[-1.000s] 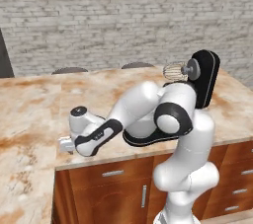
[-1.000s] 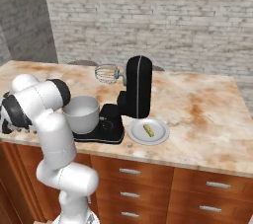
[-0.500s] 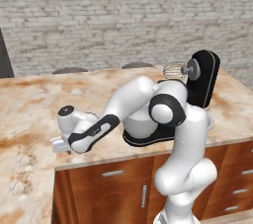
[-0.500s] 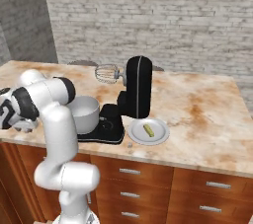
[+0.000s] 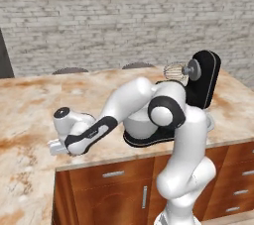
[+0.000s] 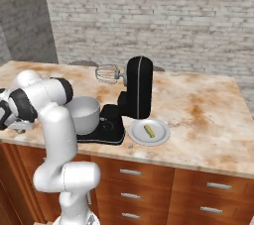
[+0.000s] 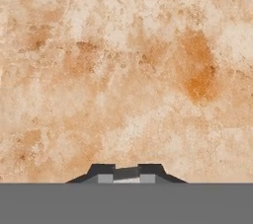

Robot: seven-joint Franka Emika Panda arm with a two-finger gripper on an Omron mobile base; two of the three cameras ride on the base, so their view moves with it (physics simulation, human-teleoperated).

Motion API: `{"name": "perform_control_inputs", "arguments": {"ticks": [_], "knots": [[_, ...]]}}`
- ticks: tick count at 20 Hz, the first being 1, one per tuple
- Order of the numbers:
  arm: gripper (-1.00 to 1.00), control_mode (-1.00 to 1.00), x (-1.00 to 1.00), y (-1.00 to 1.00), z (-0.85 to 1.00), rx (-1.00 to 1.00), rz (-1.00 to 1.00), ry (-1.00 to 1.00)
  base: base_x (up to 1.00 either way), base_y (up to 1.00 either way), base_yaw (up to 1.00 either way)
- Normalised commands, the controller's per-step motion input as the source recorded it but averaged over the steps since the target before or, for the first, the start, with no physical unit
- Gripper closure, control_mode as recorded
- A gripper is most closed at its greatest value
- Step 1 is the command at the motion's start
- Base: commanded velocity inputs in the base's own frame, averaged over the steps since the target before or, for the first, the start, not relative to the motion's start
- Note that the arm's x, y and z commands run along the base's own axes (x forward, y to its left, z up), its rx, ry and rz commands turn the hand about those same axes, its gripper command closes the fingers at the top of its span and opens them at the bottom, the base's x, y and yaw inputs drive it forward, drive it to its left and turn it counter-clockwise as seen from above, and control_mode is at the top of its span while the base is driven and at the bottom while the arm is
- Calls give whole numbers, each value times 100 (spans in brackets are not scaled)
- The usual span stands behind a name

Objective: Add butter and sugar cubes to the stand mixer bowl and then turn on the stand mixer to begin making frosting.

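The black stand mixer (image 6: 139,87) (image 5: 203,80) stands on the counter with its head tilted back and its whisk (image 6: 105,74) raised. The grey stand mixer bowl (image 6: 82,113) (image 5: 139,122) sits on the mixer's base. The butter (image 6: 149,131) lies on a white plate (image 6: 162,138) right of the mixer. My gripper (image 5: 53,146) (image 7: 126,176) is far left of the mixer, low over bare counter and pointing down. Its fingertips (image 7: 103,171) are close together, with a small pale sugar cube (image 7: 127,180) held between them.
A tiny grey piece (image 6: 130,145) lies on the marble counter (image 7: 123,70) in front of the plate. The counter's front edge (image 5: 114,162) runs just below my hand. Two chair backs (image 5: 69,70) show behind the counter, before a brick wall.
The arm has swung further left along the counter's front edge, away from the mixer, and the hand has sunk slightly. Mixer, bowl, plate and butter have not moved.
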Motion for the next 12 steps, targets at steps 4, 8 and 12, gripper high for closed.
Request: {"name": "perform_control_inputs", "arguments": {"ticks": [4,8,12], "knots": [[100,-100,-21,-9,14,0,0,-9,0,0,0],[100,-100,-26,-41,93,5,0,-24,0,0,0],[100,-100,-13,-66,100,6,-1,-19,0,0,0]]}}
